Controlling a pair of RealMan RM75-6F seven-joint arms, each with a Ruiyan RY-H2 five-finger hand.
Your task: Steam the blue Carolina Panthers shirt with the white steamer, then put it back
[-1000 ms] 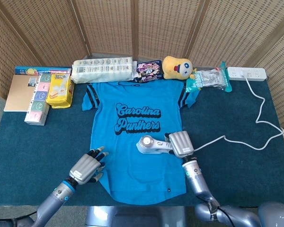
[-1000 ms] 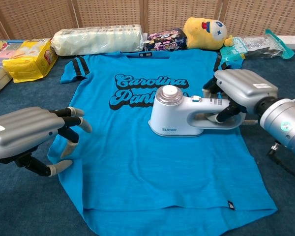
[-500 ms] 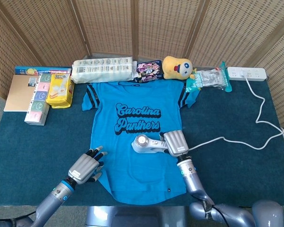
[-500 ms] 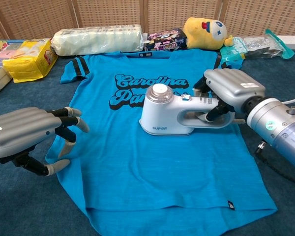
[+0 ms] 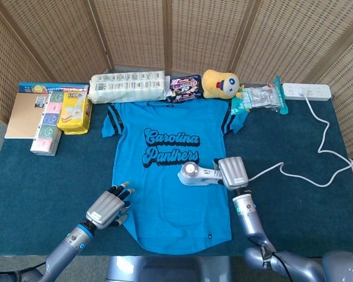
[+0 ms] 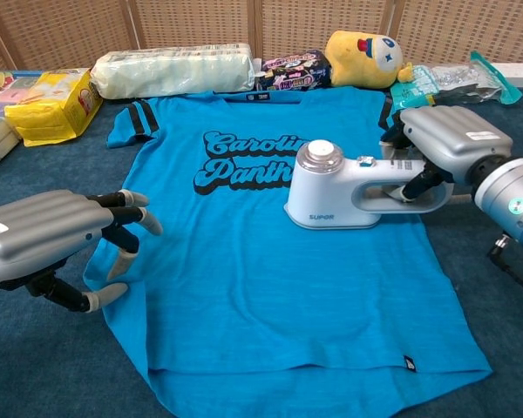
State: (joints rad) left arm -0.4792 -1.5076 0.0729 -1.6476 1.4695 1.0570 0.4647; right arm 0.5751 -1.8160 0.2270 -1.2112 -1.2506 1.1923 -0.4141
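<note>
- Shirt [image 6: 270,287]: one, blue, flat on bench [image 5: 41,182].
- Steamer [image 6: 349,187]: one, white, on shirt's right side, grasped by right robot hand [image 6: 449,144].
- Left robot hand [image 6: 48,239]: pinching shirt's left edge.

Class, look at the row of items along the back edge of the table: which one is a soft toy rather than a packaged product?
The yellow plush toy, between the dark snack packet and the clear bag. It alone has a face; the others are wrapped.
</note>
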